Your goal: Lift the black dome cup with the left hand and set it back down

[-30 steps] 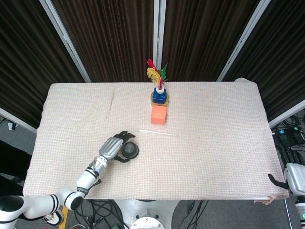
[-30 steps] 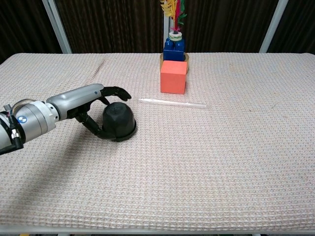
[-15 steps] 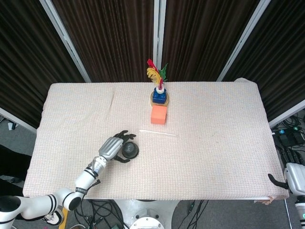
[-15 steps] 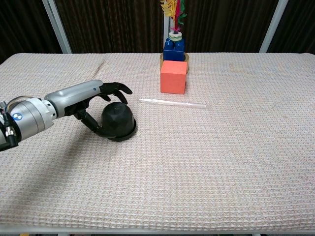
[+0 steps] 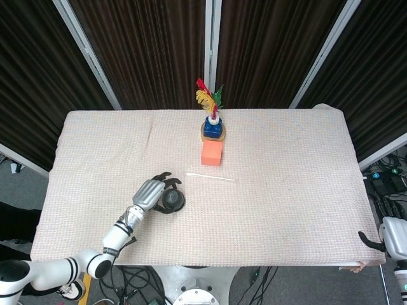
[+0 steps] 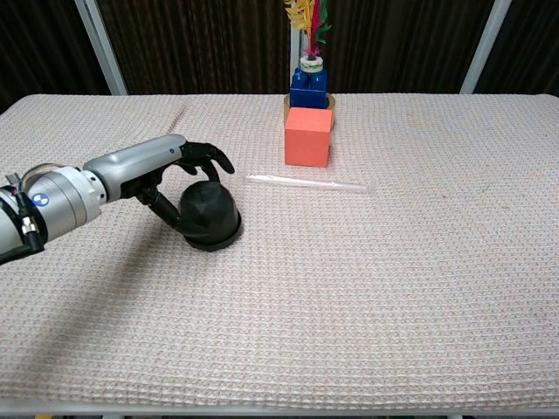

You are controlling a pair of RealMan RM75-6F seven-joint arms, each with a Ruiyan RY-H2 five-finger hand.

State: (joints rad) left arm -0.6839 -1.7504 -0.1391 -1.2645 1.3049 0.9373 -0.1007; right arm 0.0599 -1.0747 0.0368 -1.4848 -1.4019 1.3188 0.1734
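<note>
- Black dome cup (image 6: 210, 211) sitting mouth-down on the worktop (image 6: 367, 288), left of centre and toward the near edge, well apart from the orange block (image 6: 307, 136) and the clear straw (image 6: 306, 182).
- Left hand (image 6: 179, 179) cupped around the dome from its left side, fingers arched over the top and thumb low against the near flank; seen the same way in the head view, hand (image 5: 150, 194) pressed against cup (image 5: 172, 201).
- Contact with the cup apparent, but a firm hold not certain: fingers curled partway, neither spread wide nor clamped tight.
- Rim of the cup flat on the cloth, no gap beneath; lift judged not yet begun.
- Reach and wrap around the cup judged done or nearly so; tightening of the hold, raising, and setting back down all left.
- Right hand (image 5: 371, 242) partly visible at the far right edge of the head view, white hand body and dark fingers showing; cannot tell whether spread or closed, and nothing seen in it.
- Blue block with feathers (image 6: 309, 80) standing behind the orange block, clear of the work.
</note>
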